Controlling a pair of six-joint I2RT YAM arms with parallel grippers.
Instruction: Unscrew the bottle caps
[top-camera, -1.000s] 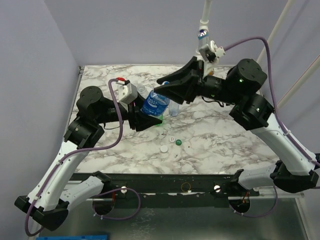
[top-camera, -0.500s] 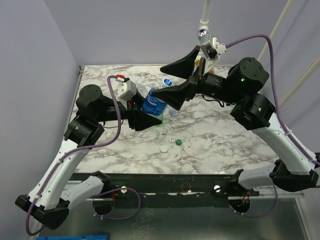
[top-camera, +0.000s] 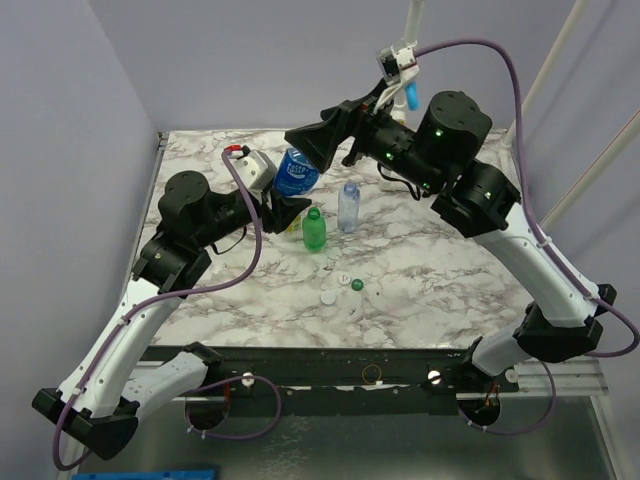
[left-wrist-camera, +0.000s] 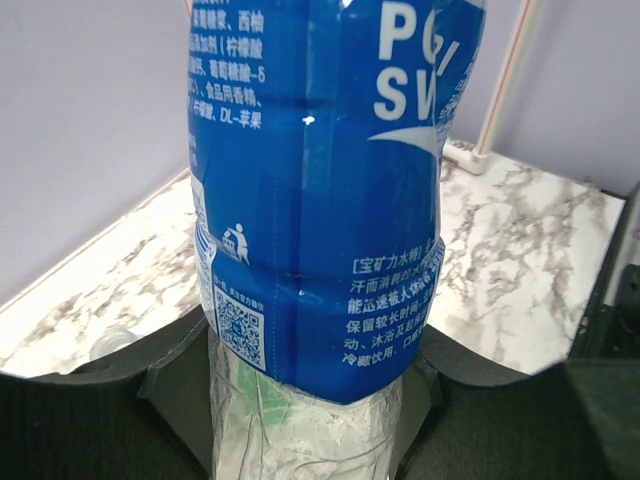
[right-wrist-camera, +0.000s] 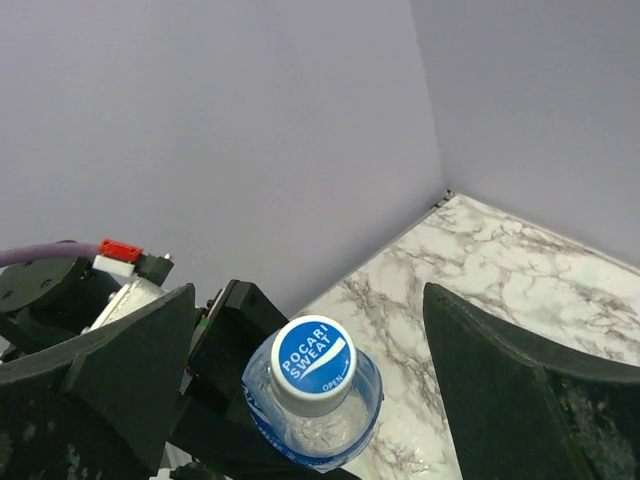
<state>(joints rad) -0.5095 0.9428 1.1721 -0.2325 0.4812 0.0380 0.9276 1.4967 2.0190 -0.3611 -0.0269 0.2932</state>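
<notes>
Over marbled table (top-camera: 450, 270) | left gripper (top-camera: 288, 208) clamps blue-label bottle (left-wrist-camera: 320, 200) | right gripper (right-wrist-camera: 310, 295) gapes wide (round cap (right-wrist-camera: 312, 362) on)

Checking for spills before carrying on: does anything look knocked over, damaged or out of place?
Nothing stands out. The left hand grips the blue-labelled bottle low down, cap still on, the open right hand either side of it. The green bottle stands upright; loose caps lie on the table. No liquid shows.
</notes>
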